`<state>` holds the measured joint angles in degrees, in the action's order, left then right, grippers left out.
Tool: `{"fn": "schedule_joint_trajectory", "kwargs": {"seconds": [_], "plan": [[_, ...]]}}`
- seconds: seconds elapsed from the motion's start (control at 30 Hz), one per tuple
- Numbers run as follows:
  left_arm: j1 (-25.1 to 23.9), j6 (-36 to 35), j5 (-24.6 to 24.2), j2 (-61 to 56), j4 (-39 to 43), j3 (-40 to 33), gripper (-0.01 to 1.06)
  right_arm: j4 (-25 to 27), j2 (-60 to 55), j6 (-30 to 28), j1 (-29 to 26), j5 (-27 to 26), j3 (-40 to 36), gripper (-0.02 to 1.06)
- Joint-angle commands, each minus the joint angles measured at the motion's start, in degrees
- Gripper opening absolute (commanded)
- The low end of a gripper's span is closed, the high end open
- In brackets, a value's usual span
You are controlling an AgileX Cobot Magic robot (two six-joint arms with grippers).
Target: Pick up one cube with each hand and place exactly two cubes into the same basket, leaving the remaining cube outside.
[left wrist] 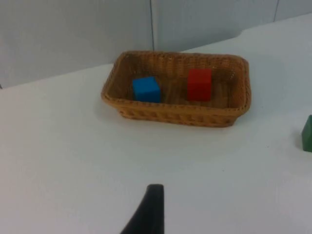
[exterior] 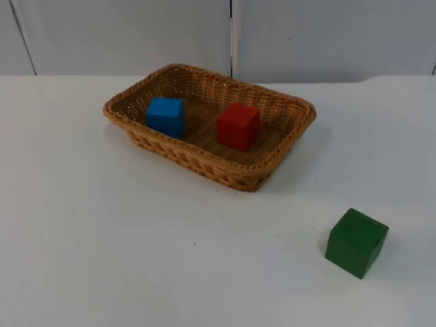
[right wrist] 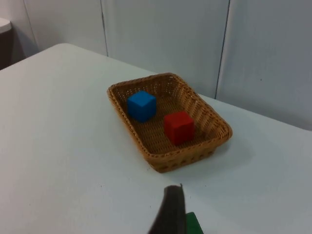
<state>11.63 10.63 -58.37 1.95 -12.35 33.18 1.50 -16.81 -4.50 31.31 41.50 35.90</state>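
A woven wicker basket [exterior: 294, 129] stands on the white table toward the back. Inside it a blue cube [exterior: 165, 116] sits at the left and a red cube [exterior: 238, 126] at the right, a short gap between them. A green cube [exterior: 356, 242] rests on the bare table at the front right, well outside the basket. My left gripper [left wrist: 148, 212] hangs back over bare table, far from the basket [left wrist: 175, 117], and is moving. My right gripper [right wrist: 170, 212] hovers back as well, with the green cube [right wrist: 195, 225] well below and ahead of it and the basket [right wrist: 168, 158] farther off.
The grey partition wall [exterior: 231, 34] closes the table behind the basket. White table top [exterior: 102, 238] spreads out in front of and left of the basket.
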Motion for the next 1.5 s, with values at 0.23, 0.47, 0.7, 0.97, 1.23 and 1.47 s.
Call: {"fn": "schedule_joint_trajectory", "kwargs": {"seconds": [0.23,0.47,0.7,0.97,1.23,1.47], "plan": [[0.3,-3.9,-0.5,-1.9,3.1,-3.5,0.88,-0.1,7.1,0.3,-0.1,7.9,-0.3,0.69],[0.3,-5.8,-1.4,-1.9,6.0,-3.7,0.88,-0.1,13.5,0.3,-0.1,14.4,-0.4,0.69],[0.3,-5.1,-2.2,-1.9,6.4,-3.8,0.88,0.3,16.8,1.4,-0.1,16.4,-3.1,0.69],[0.3,-5.1,-2.9,-1.9,6.8,-4.5,0.88,0.3,16.8,3.0,-0.1,20.1,-5.1,0.69],[0.3,-5.1,-3.2,-1.9,6.8,-4.9,0.88,0.1,16.8,3.8,-0.1,19.9,-6.0,0.69],[0.3,-5.1,-3.2,-1.9,6.8,-4.9,0.88,-0.3,16.8,3.4,-0.1,20.4,-6.5,0.69]]}}
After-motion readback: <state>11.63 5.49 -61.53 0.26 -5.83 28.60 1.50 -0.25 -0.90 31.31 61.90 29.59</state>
